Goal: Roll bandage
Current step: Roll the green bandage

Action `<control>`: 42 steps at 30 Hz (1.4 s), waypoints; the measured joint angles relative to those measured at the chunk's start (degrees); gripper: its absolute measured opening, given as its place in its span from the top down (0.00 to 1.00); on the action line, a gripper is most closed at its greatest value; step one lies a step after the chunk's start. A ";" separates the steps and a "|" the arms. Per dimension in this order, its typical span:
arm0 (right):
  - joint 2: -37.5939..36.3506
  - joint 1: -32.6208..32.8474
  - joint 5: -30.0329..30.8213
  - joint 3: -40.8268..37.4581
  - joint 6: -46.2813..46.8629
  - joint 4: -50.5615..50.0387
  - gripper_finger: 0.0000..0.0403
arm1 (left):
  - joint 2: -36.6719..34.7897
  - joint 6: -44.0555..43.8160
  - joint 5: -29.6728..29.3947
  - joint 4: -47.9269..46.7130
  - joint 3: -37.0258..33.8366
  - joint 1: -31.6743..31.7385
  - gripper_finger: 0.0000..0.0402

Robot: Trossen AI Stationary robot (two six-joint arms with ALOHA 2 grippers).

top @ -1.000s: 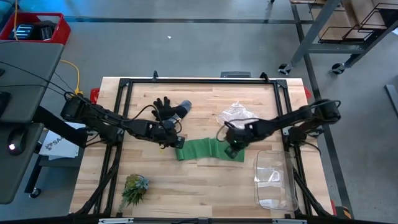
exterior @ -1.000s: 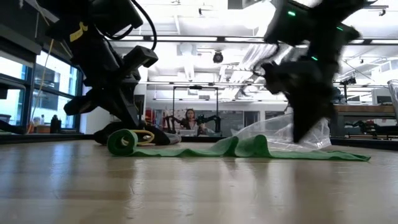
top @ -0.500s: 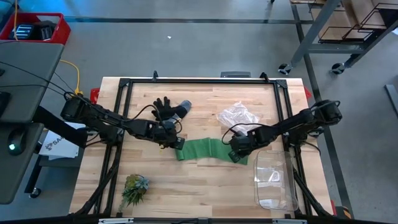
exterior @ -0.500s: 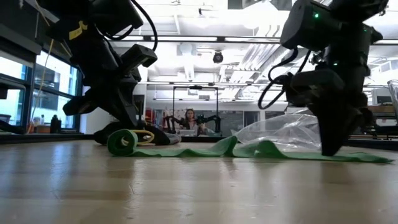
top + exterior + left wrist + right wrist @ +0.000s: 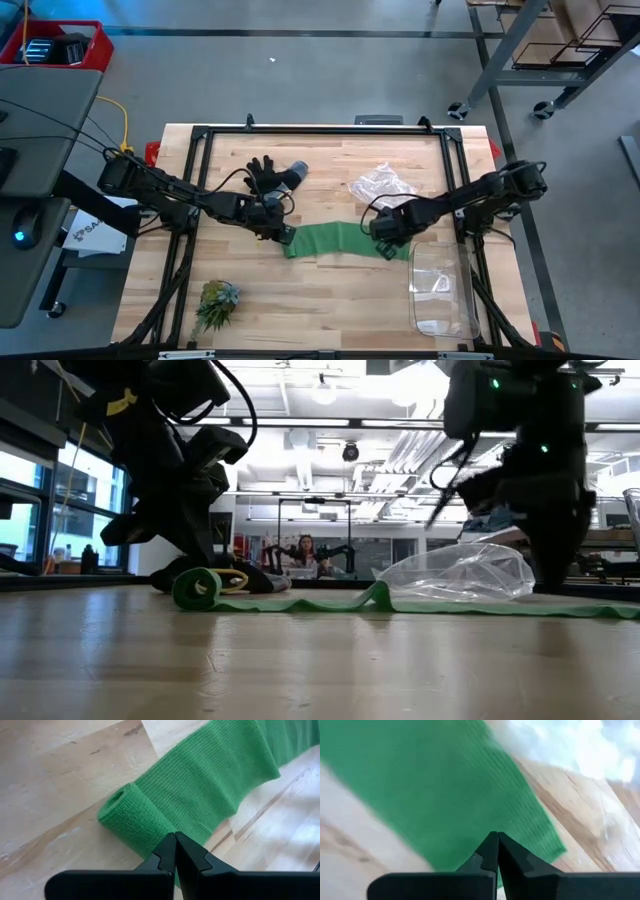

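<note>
The green bandage [image 5: 335,241] lies across the middle of the table. Its left end is wound into a small roll [image 5: 131,816], which also shows in the low view [image 5: 198,588]. The rest lies nearly flat as a strip [image 5: 480,606], with one small hump. My left gripper [image 5: 283,233] is shut at the roll. My right gripper [image 5: 384,235] is shut over the strip near its right end [image 5: 470,795]. My left gripper has its shut fingertips [image 5: 167,851] against the roll's side [image 5: 150,837], slanting down from the table's left. The roll lies on the table. My right gripper has its shut fingertips [image 5: 490,851] on the strip's top near its right end [image 5: 520,840], coming from above. The strip lies flat on the table there.
A black-and-grey glove [image 5: 272,176] lies behind the roll. A crumpled clear plastic bag [image 5: 381,185] lies behind the strip's right part and also shows in the low view [image 5: 460,572]. A clear container [image 5: 441,290] stands at the near right. A plant tuft [image 5: 216,302] lies at the near left.
My right gripper has gone toward the table's right edge, staying shut. The strip's right end has slid with it. The folds in the strip have been drawn out nearly flat. The roll and my left gripper have stayed in place.
</note>
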 joint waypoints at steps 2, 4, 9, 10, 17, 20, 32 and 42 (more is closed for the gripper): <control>-0.02 -0.04 0.23 1.76 -0.35 -2.74 1.00 | -0.03 0.03 0.00 0.00 0.00 0.00 1.00; -0.19 -0.31 1.84 3.59 0.64 -3.20 1.00 | -0.26 0.62 0.00 0.17 -0.04 0.00 1.00; 0.62 -2.18 2.77 5.87 -0.99 13.66 1.00 | -0.68 2.97 0.00 0.49 -0.04 0.00 1.00; 1.81 -2.70 2.58 5.84 -0.66 15.92 1.00 | -0.68 2.99 0.00 0.40 -0.04 0.00 1.00; 11.23 -4.92 -3.92 5.73 -0.25 30.18 1.00 | -0.74 3.00 0.04 0.39 -0.04 0.00 1.00; 13.13 -4.73 -4.90 5.90 0.07 30.50 1.00 | -0.74 3.00 0.09 0.41 -0.04 0.00 1.00; 13.03 -2.42 -6.61 6.12 -2.24 22.70 1.00 | -0.76 3.31 0.40 0.44 -0.04 0.00 1.00; 13.11 -2.14 -7.33 6.06 -2.39 22.51 1.00 | -2.47 5.74 4.70 1.85 -0.04 0.02 1.00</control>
